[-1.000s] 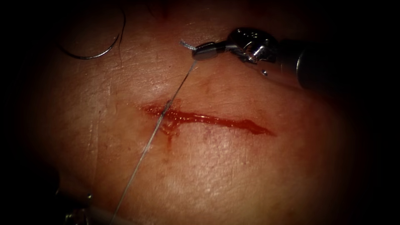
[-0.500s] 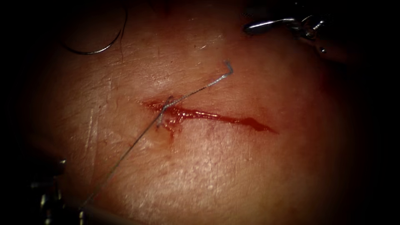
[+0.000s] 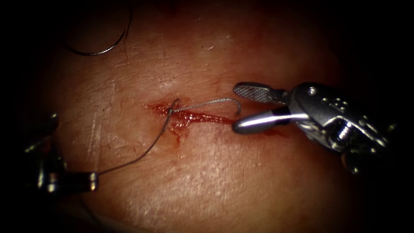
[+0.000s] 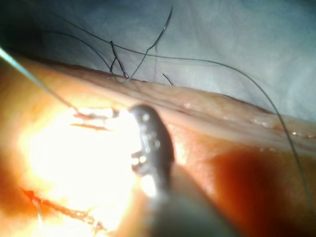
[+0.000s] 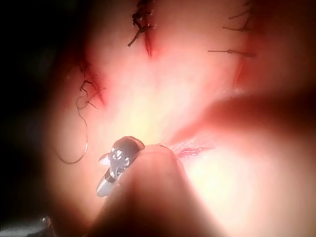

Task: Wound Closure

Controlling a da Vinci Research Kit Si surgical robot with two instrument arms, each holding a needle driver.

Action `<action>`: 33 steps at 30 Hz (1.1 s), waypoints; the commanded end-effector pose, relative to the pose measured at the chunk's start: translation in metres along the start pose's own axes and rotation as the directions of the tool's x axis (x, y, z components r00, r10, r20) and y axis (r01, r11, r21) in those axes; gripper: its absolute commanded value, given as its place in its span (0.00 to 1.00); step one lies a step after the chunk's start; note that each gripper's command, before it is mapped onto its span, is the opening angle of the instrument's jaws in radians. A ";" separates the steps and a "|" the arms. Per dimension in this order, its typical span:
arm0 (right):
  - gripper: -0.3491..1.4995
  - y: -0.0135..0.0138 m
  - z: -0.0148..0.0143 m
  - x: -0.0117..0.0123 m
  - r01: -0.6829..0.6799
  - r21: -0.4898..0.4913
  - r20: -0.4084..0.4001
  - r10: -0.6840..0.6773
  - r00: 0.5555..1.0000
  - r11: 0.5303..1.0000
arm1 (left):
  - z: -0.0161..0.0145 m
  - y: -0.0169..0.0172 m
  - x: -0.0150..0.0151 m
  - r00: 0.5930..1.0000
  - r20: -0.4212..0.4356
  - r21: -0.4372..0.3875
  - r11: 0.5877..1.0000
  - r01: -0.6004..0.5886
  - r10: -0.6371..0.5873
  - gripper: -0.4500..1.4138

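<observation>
The cut runs across the tissue, wet with red fluid. The thread leaves the cut's left end and sags down-left to my left tool, whose jaws are shut on it. The thread's short end lies along the cut and hooks down at its tip. My right tool comes in from the right with jaws wide open, one above and one below that hooked tip, holding nothing. The curved needle lies free on the tissue at far upper left. The left wrist view has the left tool and the thread.
Red fluid pools where the thread enters. The right wrist view has the right tool over the tissue, with older dark stitches on the tissue beyond it. Loose thread loops past the tissue's far edge in the left wrist view.
The right tool let go of the thread's short end, pulled away upward, then came down at the cut's right with jaws open. The once-taut thread went slack; the left tool shifted up-left.
</observation>
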 end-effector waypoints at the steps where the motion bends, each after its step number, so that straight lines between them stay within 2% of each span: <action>1: 0.90 -0.0026 0.0031 -0.0004 0.007 -0.006 -0.012 -0.007 1.000 1.000 | 0.0004 0.0005 -0.0015 1.000 0.011 -0.005 1.000 -0.007 0.007 0.00; 4: 0.90 -0.0034 0.0063 -0.0011 0.032 -0.050 -0.027 -0.033 0.999 0.998 | 0.0018 0.0000 -0.0032 1.000 0.025 -0.026 1.000 0.007 -0.006 0.00; 6: 0.90 -0.0029 0.0095 -0.0036 0.051 -0.123 -0.037 -0.056 0.998 0.991 | 0.0033 -0.0009 -0.0044 0.999 0.042 -0.053 0.999 0.011 -0.008 0.00; 10: 0.89 -0.0018 0.0114 -0.0061 0.071 -0.183 -0.035 -0.079 0.996 0.981 | 0.0038 -0.0016 -0.0045 0.999 0.044 -0.073 0.997 0.016 -0.012 0.00; 11: 0.89 -0.0016 0.0121 -0.0071 0.080 -0.200 -0.032 -0.088 0.996 0.977 | 0.0039 -0.0018 -0.0045 0.999 0.044 -0.078 0.997 0.017 -0.014 0.00; 12: 0.88 -0.0014 0.0131 -0.0091 0.098 -0.218 -0.022 -0.105 0.994 0.971 | 0.0040 -0.0021 -0.0043 0.999 0.040 -0.094 0.995 0.021 -0.018 0.00; 15: 0.88 -0.0011 0.0141 -0.0117 0.122 -0.217 0.009 -0.124 0.992 0.968 | 0.0041 -0.0026 -0.0035 0.999 0.028 -0.111 0.993 0.030 -0.027 0.00; 18: 0.87 -0.0015 0.0146 -0.0129 0.133 -0.206 0.006 -0.135 0.991 0.970 | 0.0043 -0.0033 -0.0031 0.999 0.022 -0.114 0.993 0.036 -0.034 0.00; 25: 0.85 -0.0043 0.0148 -0.0161 0.153 -0.136 0.001 -0.154 0.988 0.979 | 0.0061 -0.0077 -0.0033 0.998 -0.030 -0.112 0.993 0.045 -0.049 0.00; 33: 0.85 -0.0047 0.0143 -0.0161 0.153 -0.104 -0.020 -0.156 0.988 0.983 | 0.0073 -0.0126 -0.0070 0.998 -0.037 -0.116 0.992 0.053 -0.057 0.00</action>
